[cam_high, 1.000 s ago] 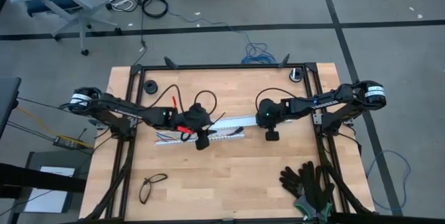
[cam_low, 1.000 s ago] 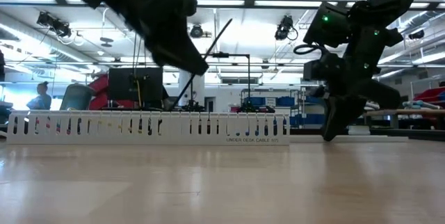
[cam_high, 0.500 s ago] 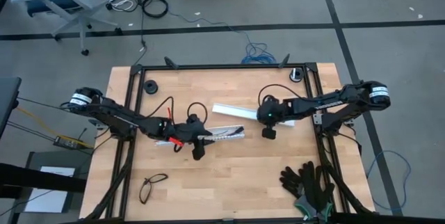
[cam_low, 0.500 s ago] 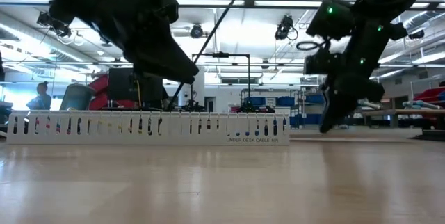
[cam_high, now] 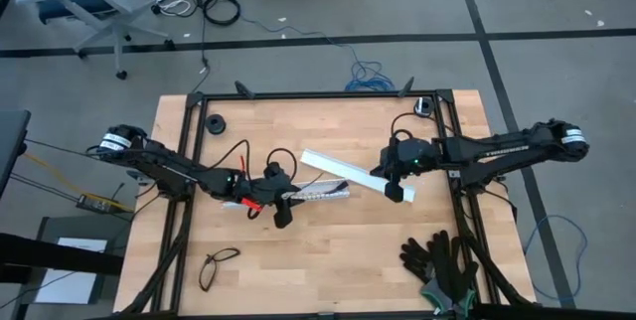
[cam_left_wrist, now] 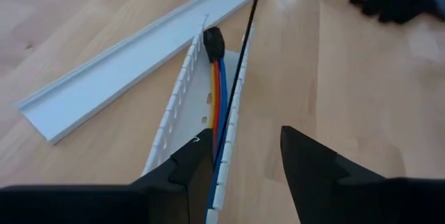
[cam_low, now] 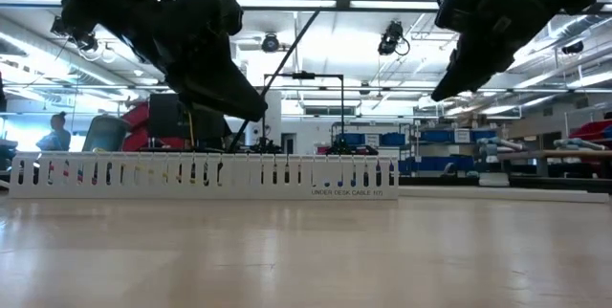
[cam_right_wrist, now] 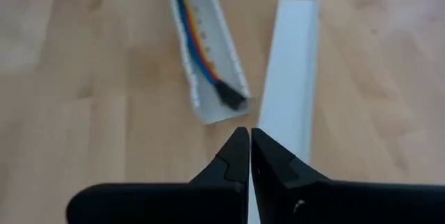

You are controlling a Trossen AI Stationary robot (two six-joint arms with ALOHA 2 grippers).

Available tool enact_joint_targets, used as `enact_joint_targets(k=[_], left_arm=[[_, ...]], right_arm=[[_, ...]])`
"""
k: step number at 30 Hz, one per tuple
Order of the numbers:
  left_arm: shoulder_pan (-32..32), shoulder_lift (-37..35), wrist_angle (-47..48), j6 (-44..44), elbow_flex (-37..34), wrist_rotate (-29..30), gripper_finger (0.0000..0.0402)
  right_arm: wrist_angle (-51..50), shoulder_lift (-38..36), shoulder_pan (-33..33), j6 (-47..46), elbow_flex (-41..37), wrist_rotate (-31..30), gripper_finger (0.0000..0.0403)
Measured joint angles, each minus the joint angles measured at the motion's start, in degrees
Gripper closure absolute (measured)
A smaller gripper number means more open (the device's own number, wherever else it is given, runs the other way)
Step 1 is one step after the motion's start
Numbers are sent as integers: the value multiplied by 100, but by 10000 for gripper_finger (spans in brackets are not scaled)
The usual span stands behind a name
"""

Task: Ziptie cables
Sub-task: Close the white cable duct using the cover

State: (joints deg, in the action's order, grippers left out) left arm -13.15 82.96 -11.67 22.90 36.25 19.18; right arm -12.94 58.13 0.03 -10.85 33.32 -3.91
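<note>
The cables, thin blue, orange and red wires with a black end, lie inside a white perforated rail at mid-table. A plain white cover rail lies slanted on the wood beside it, toward the far right. My left gripper hovers open over the perforated rail's near-left part, and a thin black strip sticks up from it. My right gripper is shut, with nothing between its fingers. It hangs well above the table, over the cover rail's right end. My left gripper has the thin black strip running along the inner side of one finger. From there the strip slants up and away over the perforated rail. The finger hides the strip's lower end, so I cannot tell whether the gripper holds it.
Black gloves lie at the near right corner and glasses at the near left. A small black ring sits at the far left. Bare wood lies between the rails and the near edge.
My right gripper, shut throughout, has risen clear of the table. The white cover rail has swung to a slant, its right end now nearer the front edge. My left gripper sank a little toward the near edge, then kept still.
</note>
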Motion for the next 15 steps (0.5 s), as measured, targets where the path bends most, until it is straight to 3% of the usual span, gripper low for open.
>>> enact_joint_targets(k=[8, 15], left_arm=[[0, 0, 22, -9, 0, 52, 260], [0, 0, 27, -9, 0, 55, 260]], right_arm=[[-258, 595, 75, -310, 0, 60, 397], [79, 1748, 77, -179, 0, 49, 339]])
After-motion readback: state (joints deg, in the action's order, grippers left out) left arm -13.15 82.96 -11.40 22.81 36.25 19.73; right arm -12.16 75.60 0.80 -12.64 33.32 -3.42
